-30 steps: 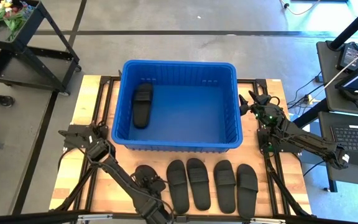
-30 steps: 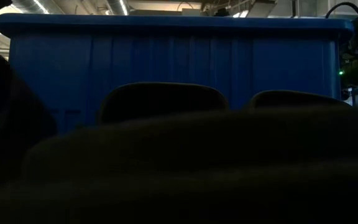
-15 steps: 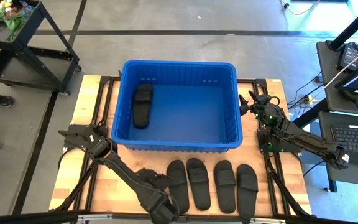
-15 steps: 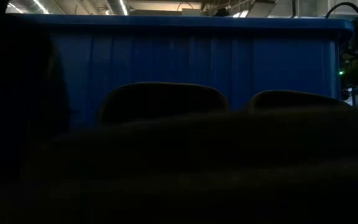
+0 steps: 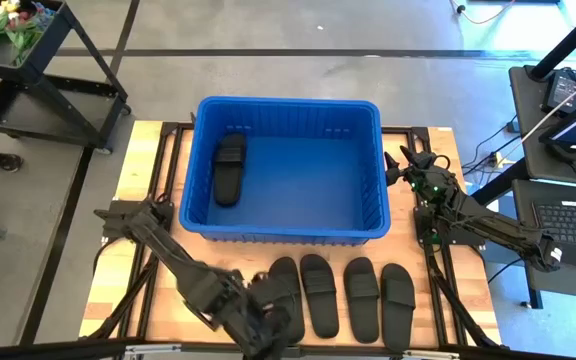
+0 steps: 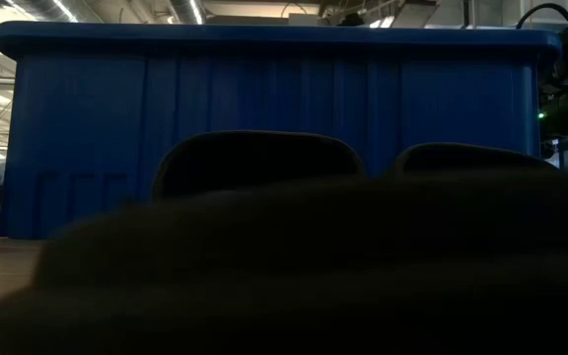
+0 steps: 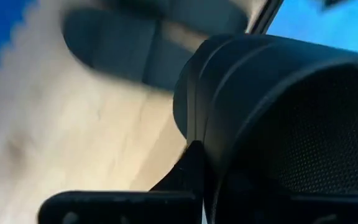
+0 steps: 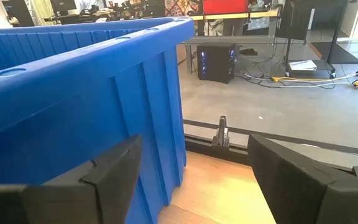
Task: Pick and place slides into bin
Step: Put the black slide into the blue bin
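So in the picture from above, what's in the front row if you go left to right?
The left gripper, shut on a slide, then four slides on the table: first, second, third, fourth.

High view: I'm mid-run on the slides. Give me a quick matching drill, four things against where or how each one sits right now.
Things:
A. left gripper
B. right gripper
C. lone slide
D. row of four slides

States:
1. open, beside the right wall of the bin
2. lying inside the bin, near its left wall
3. shut on a held slide, near the front edge of the table
4. flat on the table in front of the bin

Pairs: A-3, B-1, C-2, D-4.
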